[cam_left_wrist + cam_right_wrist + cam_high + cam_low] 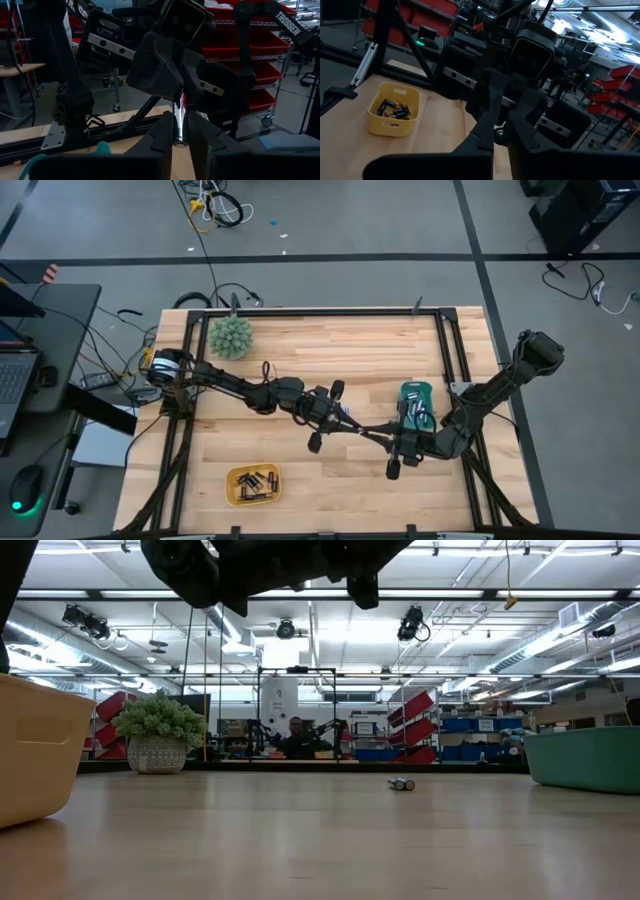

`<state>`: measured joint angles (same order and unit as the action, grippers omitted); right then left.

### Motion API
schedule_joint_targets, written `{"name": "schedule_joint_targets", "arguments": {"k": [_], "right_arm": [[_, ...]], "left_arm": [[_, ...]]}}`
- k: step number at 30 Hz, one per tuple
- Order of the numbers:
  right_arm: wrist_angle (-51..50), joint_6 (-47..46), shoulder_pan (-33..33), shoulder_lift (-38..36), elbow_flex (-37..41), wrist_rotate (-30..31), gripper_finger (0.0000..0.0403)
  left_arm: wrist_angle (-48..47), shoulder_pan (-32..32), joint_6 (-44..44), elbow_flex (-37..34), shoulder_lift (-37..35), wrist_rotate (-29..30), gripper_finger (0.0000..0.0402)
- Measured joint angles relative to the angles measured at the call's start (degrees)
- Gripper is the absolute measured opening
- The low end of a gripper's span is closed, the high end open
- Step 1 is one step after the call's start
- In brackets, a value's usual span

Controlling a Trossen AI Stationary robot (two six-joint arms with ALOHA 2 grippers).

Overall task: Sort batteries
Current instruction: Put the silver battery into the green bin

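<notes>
A silvery cylindrical battery (178, 120) sits above the middle of the wooden bench (330, 340), between the fingers of the left end effector (180, 136). Its long axis points toward the right end effector (498, 134), which is closed on its far end. That end is hidden. I cannot tell if the left end effector grips.

- The yellow tray (40, 745) is cut off by the side edge in the low view.
- The green tray (590, 758) is cut off at the other side there.
- The batteries (254, 483) in the yellow tray look too small to count from above.
- The two arms hide where the left gripper (352, 425) meets the right gripper (372, 430).
</notes>
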<state>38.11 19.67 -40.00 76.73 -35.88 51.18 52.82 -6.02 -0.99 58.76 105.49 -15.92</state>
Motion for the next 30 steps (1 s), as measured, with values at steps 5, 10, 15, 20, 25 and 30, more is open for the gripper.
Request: {"name": "schedule_joint_targets", "arguments": {"k": [5, 10, 15, 20, 25, 30], "right_arm": [[-0.23, -0.12, 0.14, 0.00, 0.00, 1.00, 0.0018], [-0.49, -0.11, -0.97, -0.24, 0.00, 5.34, 0.0018], [-2.98, -0.05, -4.56, -3.96, 0.00, 12.06, 0.0018], [-6.70, -0.51, -8.78, -9.25, 0.00, 28.46, 0.0018], [-13.85, -3.73, -11.24, -15.38, 0.00, 30.00, 0.0018], [-35.09, -18.57, -11.48, -21.44, 0.00, 17.63, 0.0018]], "left_arm": [[-1.15, 0.11, -3.98, 0.05, 0.00, 1.04, 0.0062], [-5.16, 0.24, -5.14, 0.07, -0.02, 1.50, 0.0086], [-10.39, 0.40, -5.68, 0.07, -0.02, 4.15, 0.0104], [-15.61, 0.42, -5.71, 0.09, -0.02, 8.87, 0.0108], [-18.19, 0.43, -5.72, 0.07, -0.02, 12.42, 0.0108], [-15.59, 0.41, -5.73, 0.09, -0.02, 12.48, 0.0108]]}}
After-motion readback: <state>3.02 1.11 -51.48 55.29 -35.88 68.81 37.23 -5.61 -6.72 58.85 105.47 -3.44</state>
